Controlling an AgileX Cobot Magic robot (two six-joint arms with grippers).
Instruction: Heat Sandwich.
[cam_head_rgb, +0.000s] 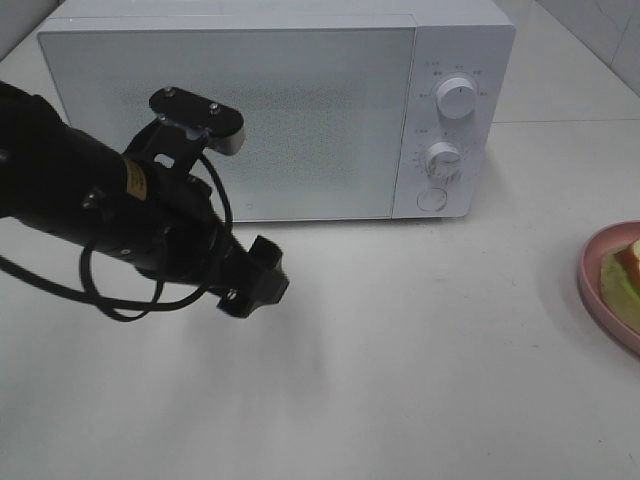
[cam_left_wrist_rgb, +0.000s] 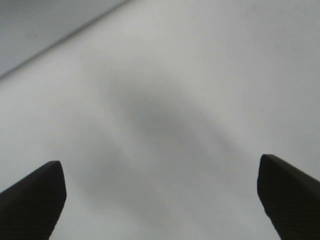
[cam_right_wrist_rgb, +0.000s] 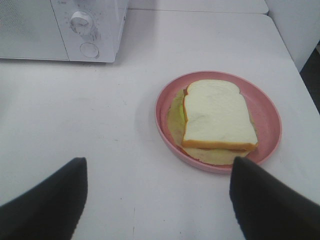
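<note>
The sandwich (cam_right_wrist_rgb: 216, 116), pale bread over yellow-green filling, lies on a round pink plate (cam_right_wrist_rgb: 266, 111) on the white table. In the exterior high view only a sliver of the sandwich (cam_head_rgb: 626, 270) and the plate (cam_head_rgb: 592, 268) shows at the right edge. My right gripper (cam_right_wrist_rgb: 158, 162) is open, with its dark fingers spread just short of the plate and nothing between them. It is out of the exterior high view. My left gripper (cam_head_rgb: 262, 280) hangs in front of the shut microwave door. In the left wrist view the left gripper (cam_left_wrist_rgb: 160, 167) stands wide open over bare table.
A white microwave (cam_head_rgb: 230, 120) stands at the back of the table with its door shut and two knobs (cam_head_rgb: 456, 98) on its right panel. The microwave (cam_right_wrist_rgb: 60, 25) also shows in the right wrist view. A black cable loops under the left arm.
</note>
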